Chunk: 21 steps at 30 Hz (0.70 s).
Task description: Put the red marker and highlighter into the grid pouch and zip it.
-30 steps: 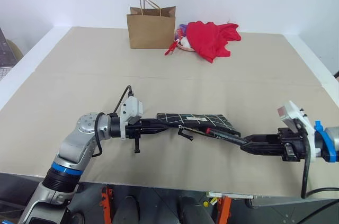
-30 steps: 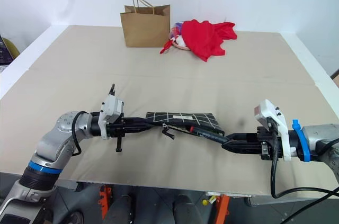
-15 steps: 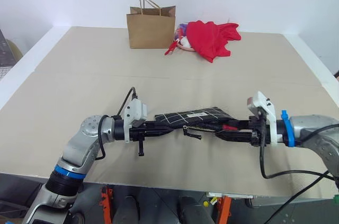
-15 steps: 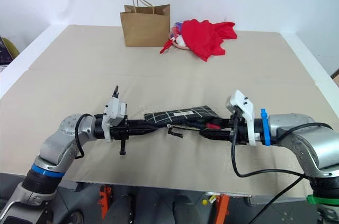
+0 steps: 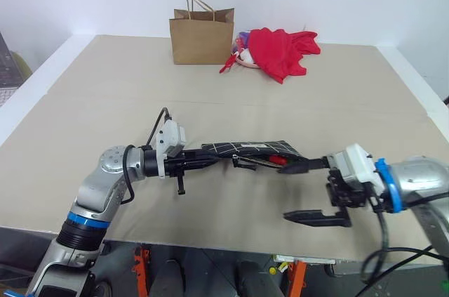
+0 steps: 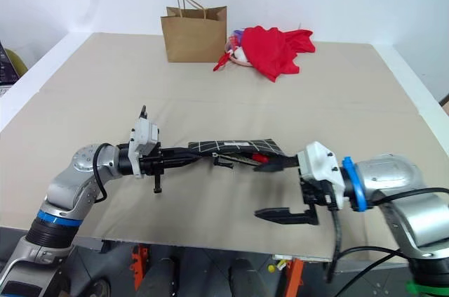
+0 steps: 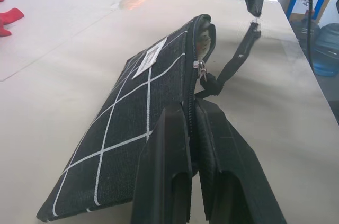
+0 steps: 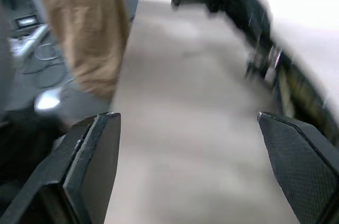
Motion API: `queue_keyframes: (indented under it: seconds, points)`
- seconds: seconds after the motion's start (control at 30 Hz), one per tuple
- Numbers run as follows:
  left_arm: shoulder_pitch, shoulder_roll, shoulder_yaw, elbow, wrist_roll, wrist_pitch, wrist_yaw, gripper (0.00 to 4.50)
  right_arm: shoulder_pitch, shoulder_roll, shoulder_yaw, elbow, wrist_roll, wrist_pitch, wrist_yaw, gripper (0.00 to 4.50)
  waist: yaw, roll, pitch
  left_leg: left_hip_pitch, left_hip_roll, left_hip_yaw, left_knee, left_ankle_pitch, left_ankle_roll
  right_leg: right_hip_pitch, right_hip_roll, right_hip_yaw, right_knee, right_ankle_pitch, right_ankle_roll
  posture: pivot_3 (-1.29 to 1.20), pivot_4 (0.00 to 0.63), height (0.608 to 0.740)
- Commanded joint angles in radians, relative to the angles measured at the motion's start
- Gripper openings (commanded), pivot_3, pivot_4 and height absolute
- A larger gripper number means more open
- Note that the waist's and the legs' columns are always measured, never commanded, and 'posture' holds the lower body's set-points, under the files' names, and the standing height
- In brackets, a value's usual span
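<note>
In the left eye view, the grid pouch (image 5: 249,148) is held above the table (image 5: 105,93), pinched at one end by the left gripper (image 5: 210,161); the red marker (image 5: 275,159) is seen at its mouth beside the spread right gripper (image 5: 303,192). If tilted, the marker could be lost. A paper bag (image 5: 202,36) and red cloth (image 5: 280,50) lie side by side. In the left wrist view, the zipper (image 7: 199,68) is seen partly open.

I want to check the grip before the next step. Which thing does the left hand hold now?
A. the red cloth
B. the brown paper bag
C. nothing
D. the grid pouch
D: the left hand is shut on the edge of the grid pouch, seen closely in the left wrist view, where its fingers pinch the pouch by the zipper.
</note>
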Motion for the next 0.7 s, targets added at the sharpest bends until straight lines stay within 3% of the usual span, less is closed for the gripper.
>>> queue_keyframes:
  seconds: [0.03,0.2,0.37,0.47,0.57,0.6,0.63,0.67,0.7]
  points:
    - [-0.006,0.004,0.0,-0.053,-0.019,-0.002,-0.016,0.0,-0.102,0.098,0.085,0.117,-0.143,-0.173,-0.063,4.44,-0.005,0.0,0.0,0.0,0.0,0.0,0.0,0.0,0.0,0.0,0.0,0.0,0.0,0.0,0.0,0.0,0.15,0.74]
    - [0.0,-0.004,-0.008,-0.072,-0.019,0.008,-0.009,0.0,-0.184,0.206,0.153,0.221,-0.237,-0.341,-0.092,4.44,-0.005,0.0,0.0,-0.001,0.0,0.0,-0.001,0.001,-0.002,0.0,0.0,0.0,0.0,0.0,0.001,0.0,0.15,0.74]
    - [0.007,-0.001,-0.007,-0.088,-0.021,0.014,-0.005,0.0,-0.199,0.244,0.188,0.282,-0.29,-0.512,-0.081,4.44,-0.002,0.0,0.0,-0.001,0.0,-0.001,-0.004,0.001,-0.001,0.0,0.0,0.0,0.0,-0.001,0.0,0.0,0.15,0.74]
    - [0.012,0.005,-0.004,-0.093,-0.021,0.015,-0.002,0.0,-0.211,0.246,0.189,0.308,-0.295,-0.603,-0.07,3.62,0.001,0.0,0.0,-0.001,0.0,-0.001,-0.004,0.001,-0.001,0.0,0.0,0.0,0.0,-0.001,0.0,0.0,0.15,0.74]
    - [0.017,0.009,-0.004,-0.098,-0.021,0.016,0.001,0.0,-0.215,0.247,0.188,0.329,-0.278,-0.662,-0.062,2.27,0.001,0.0,0.0,0.0,0.0,-0.001,-0.004,0.001,-0.001,0.0,0.0,0.0,0.0,-0.001,-0.001,0.0,0.15,0.74]
    - [0.018,0.01,-0.005,-0.099,-0.019,0.015,0.002,0.0,-0.215,0.247,0.189,0.334,-0.27,-0.674,-0.059,2.13,0.001,0.0,0.0,0.0,0.0,-0.001,-0.003,0.001,-0.001,0.0,0.0,0.0,0.0,-0.001,-0.001,0.0,0.15,0.74]
    - [0.021,0.011,-0.005,-0.1,-0.019,0.014,0.002,0.0,-0.214,0.245,0.19,0.339,-0.267,-0.685,-0.056,1.43,0.001,0.0,0.0,0.0,0.0,-0.001,-0.003,0.001,-0.002,0.0,0.0,0.0,0.0,0.0,-0.001,0.0,0.15,0.74]
    - [0.021,0.011,-0.005,-0.101,-0.019,0.014,0.003,0.0,-0.211,0.242,0.192,0.348,-0.263,-0.7,-0.047,1.23,0.001,0.0,0.0,0.0,0.0,-0.001,-0.003,0.001,-0.002,0.0,0.0,0.0,0.0,0.0,-0.001,0.0,0.15,0.74]
    - [0.021,0.011,-0.005,-0.1,-0.018,0.013,0.004,0.0,-0.208,0.241,0.193,0.355,-0.255,-0.708,-0.041,0.75,0.001,0.0,0.0,0.0,0.0,-0.001,-0.003,0.001,-0.002,0.001,0.0,0.0,0.0,0.0,0.0,0.0,0.15,0.74]
